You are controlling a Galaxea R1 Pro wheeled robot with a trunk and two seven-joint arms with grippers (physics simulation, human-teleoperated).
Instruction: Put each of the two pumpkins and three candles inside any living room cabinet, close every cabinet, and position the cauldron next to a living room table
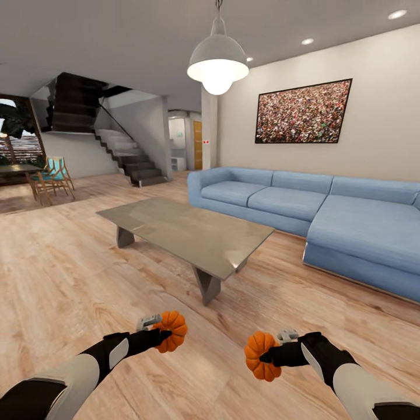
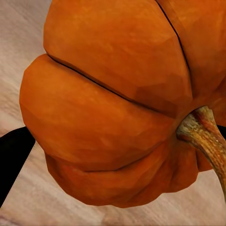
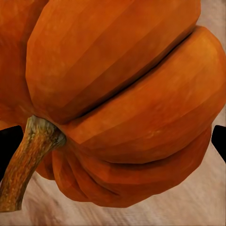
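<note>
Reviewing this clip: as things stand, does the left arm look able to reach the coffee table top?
Probably not from here. The left pincer is shut on a pumpkin and hangs over bare floor, with a stretch of planks between it and the coffee table. Nothing blocks the way.

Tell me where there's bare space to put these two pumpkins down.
The coffee table top is bare from end to end. Open plank floor lies left of it, toward the dining chairs. Tightest is the gap between table and blue sofa.
</note>
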